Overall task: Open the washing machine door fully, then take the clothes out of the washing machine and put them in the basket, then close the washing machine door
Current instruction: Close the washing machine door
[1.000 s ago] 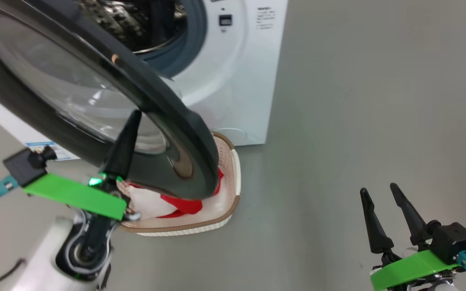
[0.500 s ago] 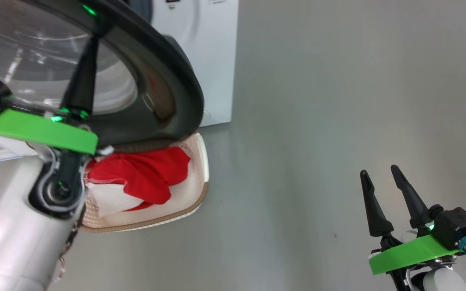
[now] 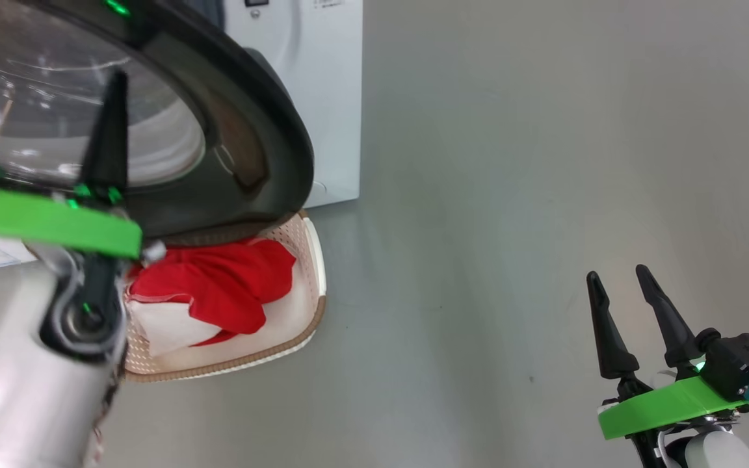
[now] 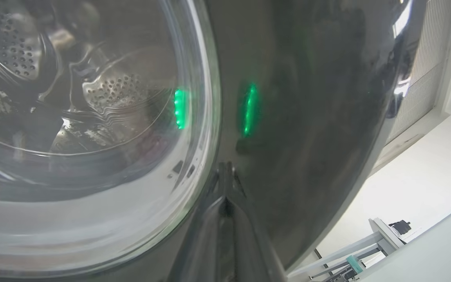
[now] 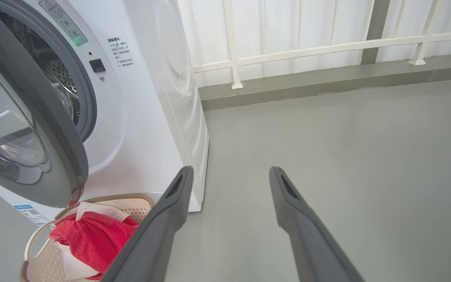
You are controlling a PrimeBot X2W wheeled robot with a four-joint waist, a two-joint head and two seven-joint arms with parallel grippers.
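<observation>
**Door half open, clothes in basket, left hand on the door rim**

Head view: the left hand (image 3: 113, 104) rises at nine o'clock. Its two dark fingers are pressed together with nothing between them, and they lie across the front of the washing machine door (image 3: 251, 136). The door stands partly open and fills the ten o'clock corner. The white washing machine (image 3: 326, 97) is behind it at twelve o'clock. Under the door's lower edge, at about eight o'clock, the basket (image 3: 315, 260) sits on the grey floor (image 3: 511, 195). The red and white clothes (image 3: 218, 286) are heaped inside it. The right hand (image 3: 616, 273) is at four o'clock, well apart from the machine. Its fingers are spread wide and hold nothing.

Left wrist view: the closed fingertips come up from six o'clock and meet their own reflection on the door's glossy black rim, just beside the glass window (image 4: 92, 117). The perforated drum (image 4: 123, 88) shows through the glass at ten o'clock.

Right wrist view: the two spread fingers reach up from six o'clock over bare floor. The machine stands at ten o'clock with the door ajar at nine. The basket of clothes is at seven o'clock, close against the machine's foot. A white railing (image 5: 307, 49) runs across twelve o'clock.
</observation>
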